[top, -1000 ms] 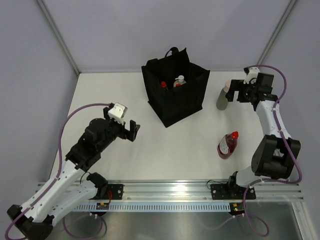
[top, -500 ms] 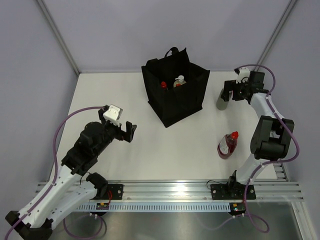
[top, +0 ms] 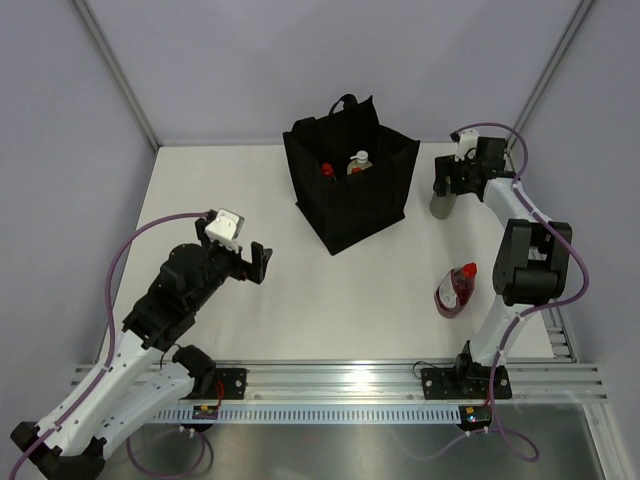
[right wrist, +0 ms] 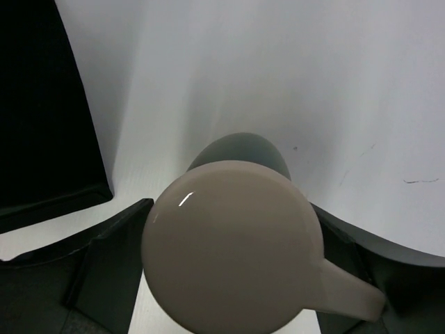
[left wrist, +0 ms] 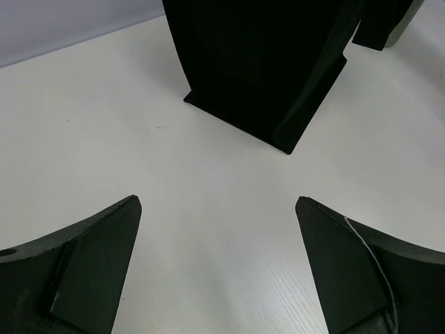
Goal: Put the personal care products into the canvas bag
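The black canvas bag [top: 350,185] stands open at the back centre, with a red-capped bottle [top: 327,170] and a pale bottle [top: 358,162] inside. A grey-green pump bottle [top: 441,205] stands upright to the right of the bag. My right gripper [top: 447,180] is open and sits over it. In the right wrist view the pump head [right wrist: 233,264] fills the gap between the fingers [right wrist: 111,268] of the right gripper [right wrist: 231,205]. A dark red bottle with a red cap [top: 456,290] stands near the right arm. My left gripper [top: 255,262] is open and empty, left of the bag [left wrist: 264,62].
The white table [top: 250,190] ends at the grey back wall and side panels. The bag's side [right wrist: 42,104] is close to the left of the right gripper. The metal rail [top: 340,385] with both arm bases runs along the front.
My right gripper has swung left and come over the pump bottle, straddling its head. My left arm has drawn back a little to the left.
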